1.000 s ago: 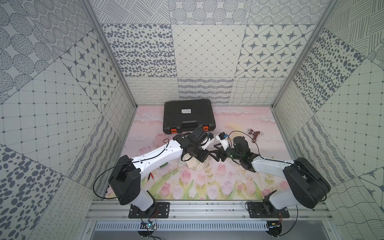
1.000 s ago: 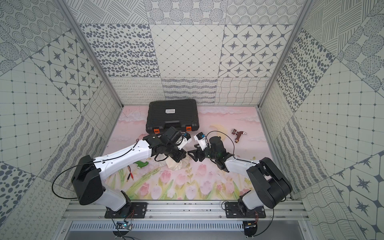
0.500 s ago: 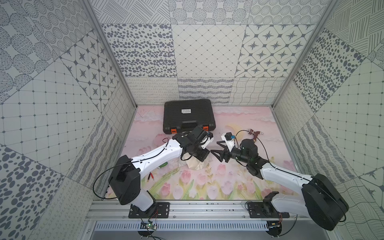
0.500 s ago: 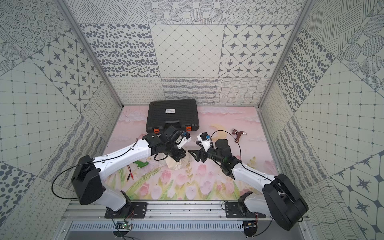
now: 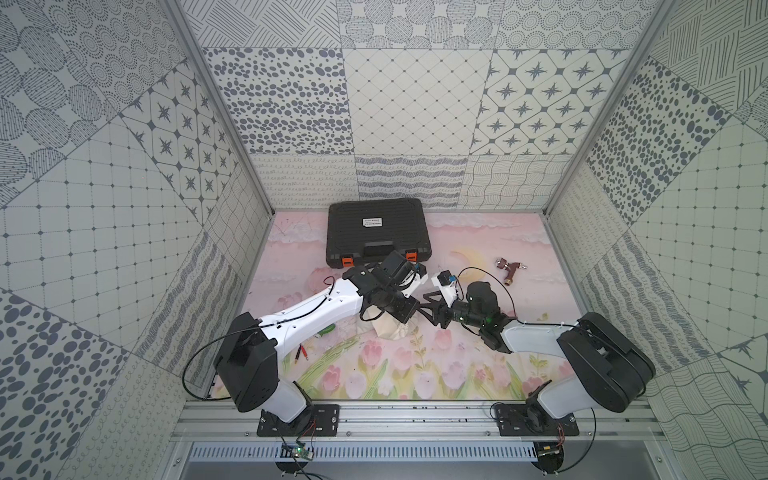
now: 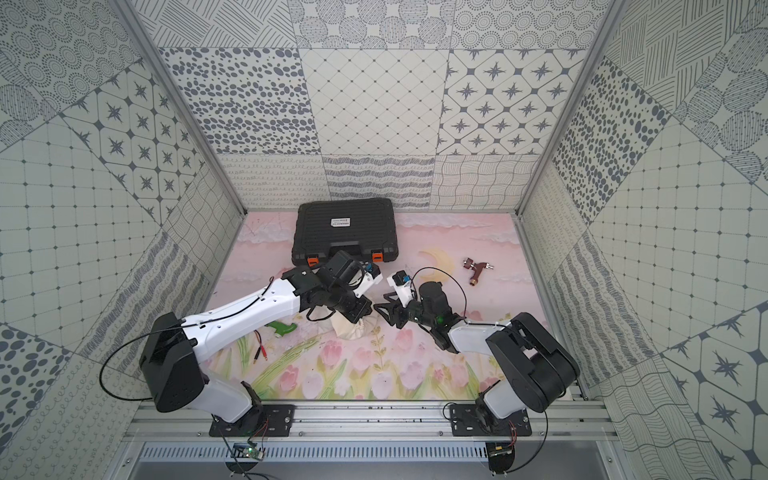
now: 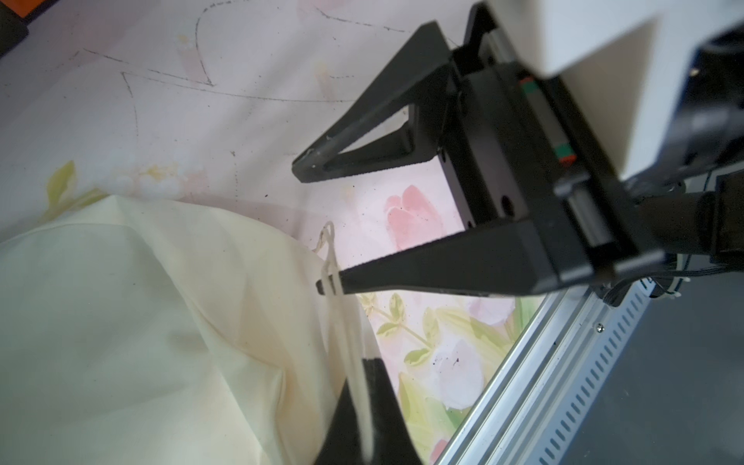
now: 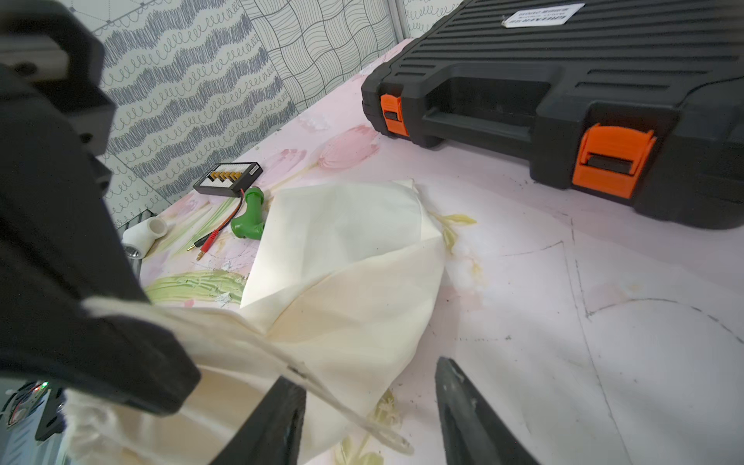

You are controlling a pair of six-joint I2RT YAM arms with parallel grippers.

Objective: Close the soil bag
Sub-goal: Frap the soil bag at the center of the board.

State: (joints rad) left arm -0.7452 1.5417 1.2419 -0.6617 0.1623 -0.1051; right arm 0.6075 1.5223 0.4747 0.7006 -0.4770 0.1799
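**Item:** bag (image 5: 388, 329), one, cream cloth, drawstring type.

**Location:** lay slumped mid-table (image 5: 457, 368), in front of the case (image 5: 376, 232) and apart from it. It was partly under the left pincer (image 7: 364, 406) in both top views.

**Condition:** creased, folded over on itself, with faint tan staining.

**Handling, as judged:**
- Soft, limp and light, with no stiffness to push against.
- The cloth would bunch or drag rather than slide cleanly, and any soil inside would shift.
- Not fragile.

**Hold point:** the cord (image 7: 346, 342), thin and doubled, ending in a small loop. It was likely to slip from a loose grip, so best pinched squarely, close to the loop.

**Left pincer:** pressed together, pinching the cord.

**Right pincer** (image 7: 309, 227): spread, with one fingertip touching the cord and the loop lying between the fingers. It had pinched nothing yet.

**Closure:** judged to need the right pincer shut on the loop, then the two drawn apart so the mouth gathered.
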